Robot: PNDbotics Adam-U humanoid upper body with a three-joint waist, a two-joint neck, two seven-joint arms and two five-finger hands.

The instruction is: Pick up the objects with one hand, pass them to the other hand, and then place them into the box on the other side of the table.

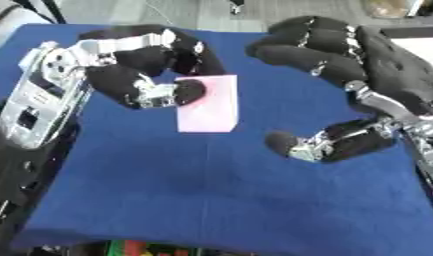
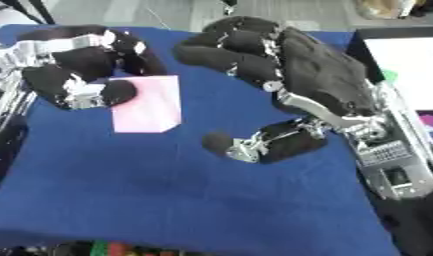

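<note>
Above the blue desk (image 1: 211,200): both robot hands are held apart, with a pink block between them.
Pink block (image 1: 212,107): it is a box-shaped piece, held up over the desk cloth, its visible face about square.
Left robot hand (image 1: 136,65): its fingers and thumb are curled around the left end of the pink block; the thumb tip lies on the block's front face.
Right robot hand (image 2: 298,80): it is spread wide, fingers arched above and thumb low, and it holds nothing.
Direction: the pink block lies to the left of the right robot hand, at about the height of the gap between its fingers and thumb.
Free part of the block: the right side and the near end are not covered, so these faces are open toward the right robot hand.
Nearness: the right robot hand is close to the block but apart from it; blue cloth shows between them.
Step in my judgement: the hand-over is about to happen, and the right robot hand must close the gap to the left.
Box (image 2: 399,47): a white surface with a dark rim at the right edge may be the goal; I cannot tell for sure.
</note>
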